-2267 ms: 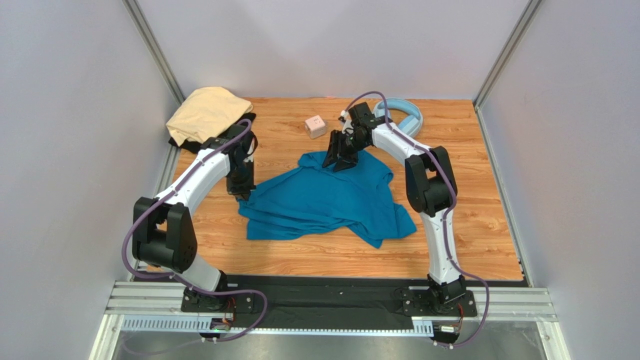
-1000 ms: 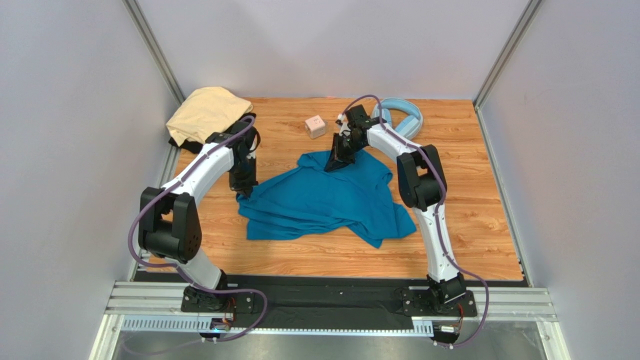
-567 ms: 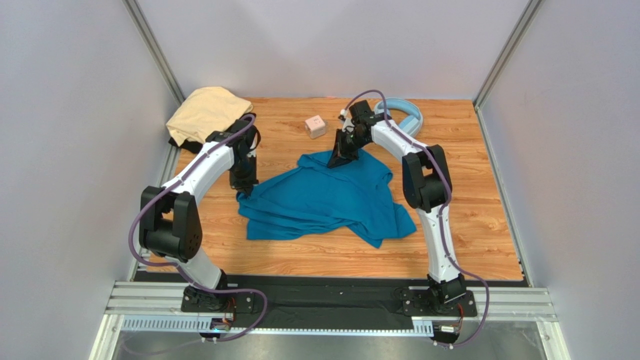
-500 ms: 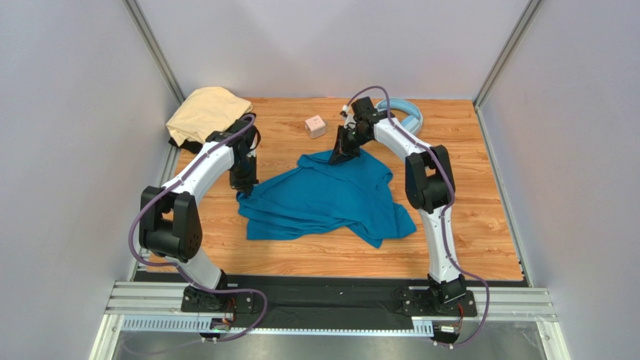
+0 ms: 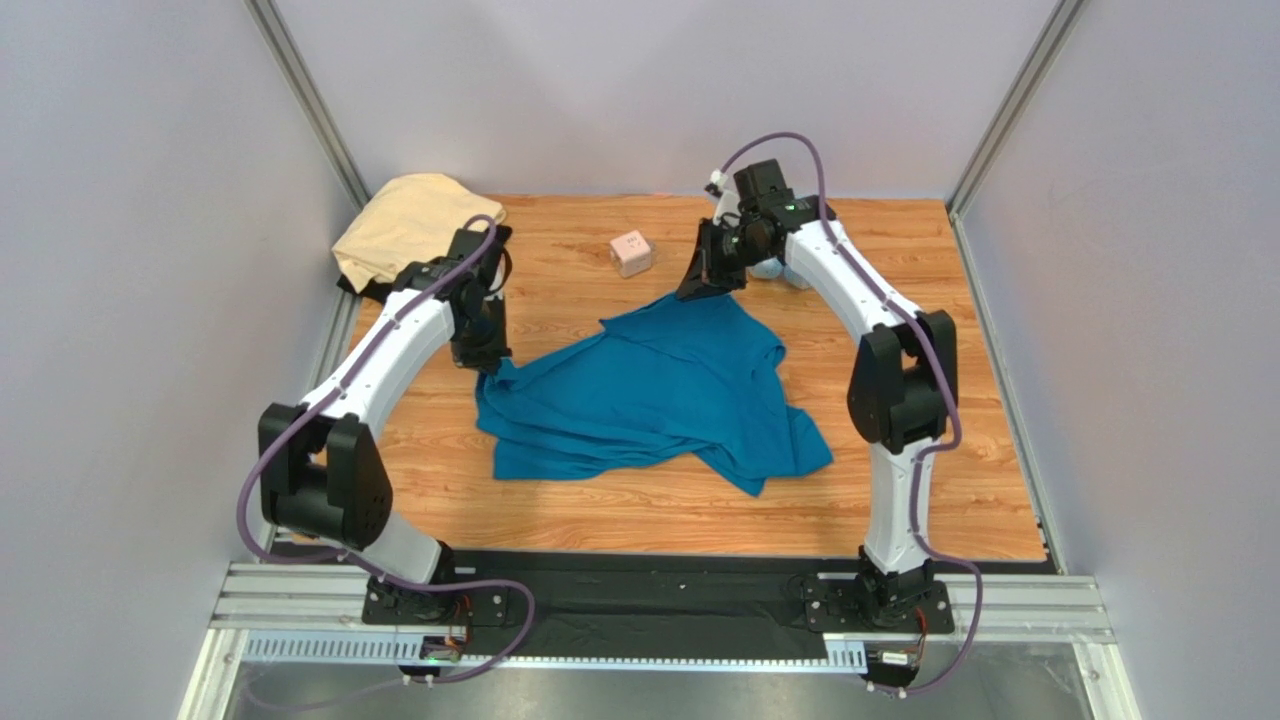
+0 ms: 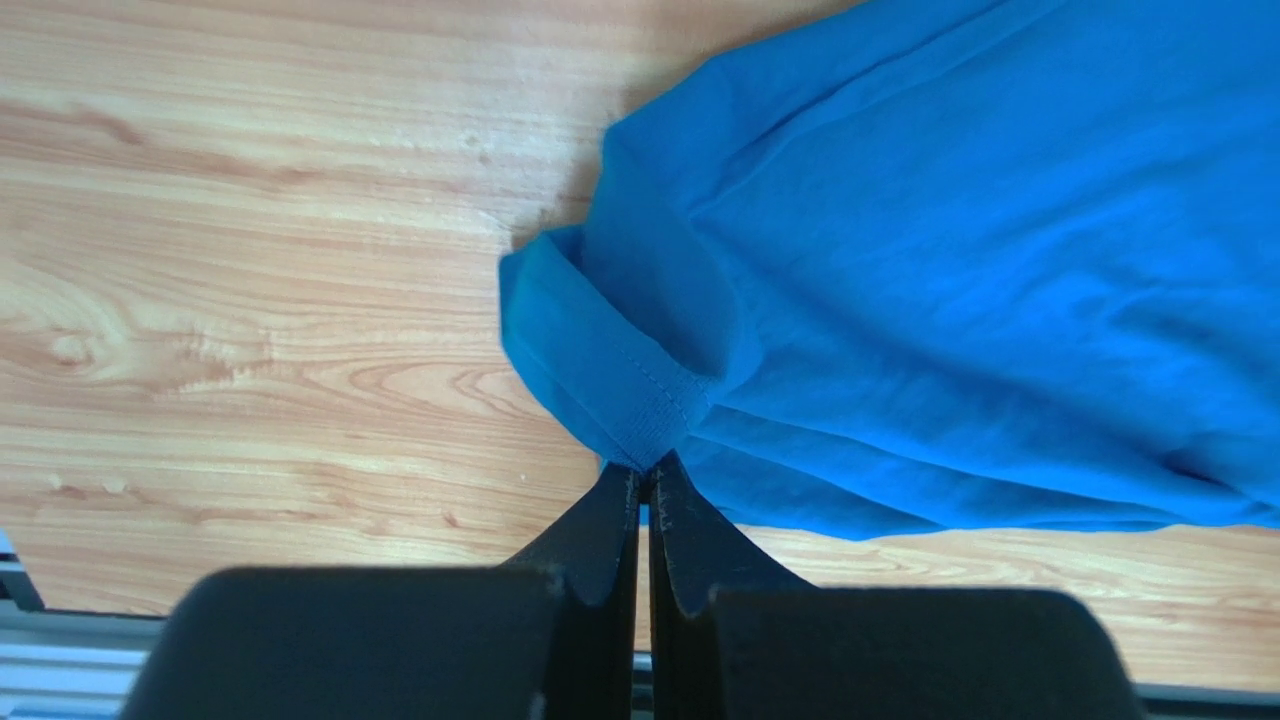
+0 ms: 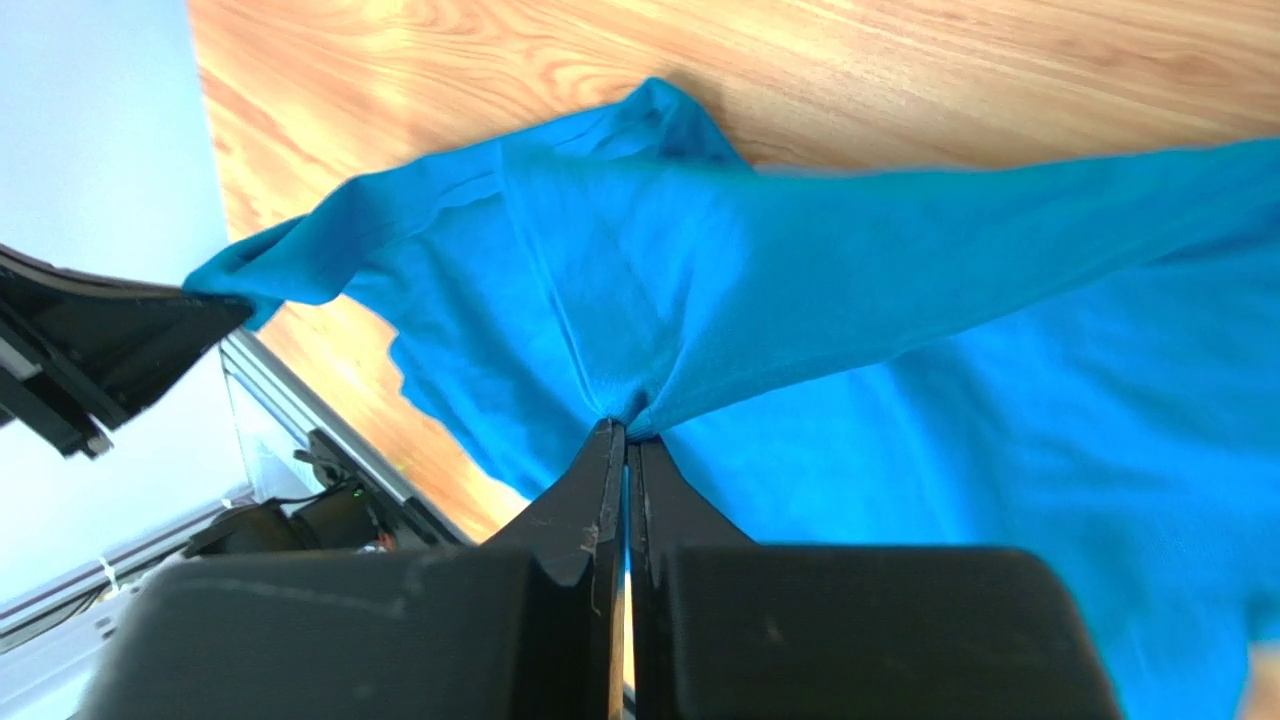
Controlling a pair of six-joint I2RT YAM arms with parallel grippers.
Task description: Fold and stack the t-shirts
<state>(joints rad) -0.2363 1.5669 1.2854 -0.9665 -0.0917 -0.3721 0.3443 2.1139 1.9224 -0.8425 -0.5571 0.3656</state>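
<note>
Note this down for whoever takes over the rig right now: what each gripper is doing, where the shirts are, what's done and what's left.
Left gripper: shut on a hemmed edge of the teal-blue t-shirt, at its left side.
Right gripper: shut on a pinch of the same shirt's far side, tenting it upward.
The teal-blue t-shirt lies crumpled mid-table. The tan t-shirt lies folded in the far left corner, with black cloth showing beneath it.
Done: the tan and black ones folded and stacked.
Left: spread and fold the teal-blue one, put it on the stack with the others.
</note>
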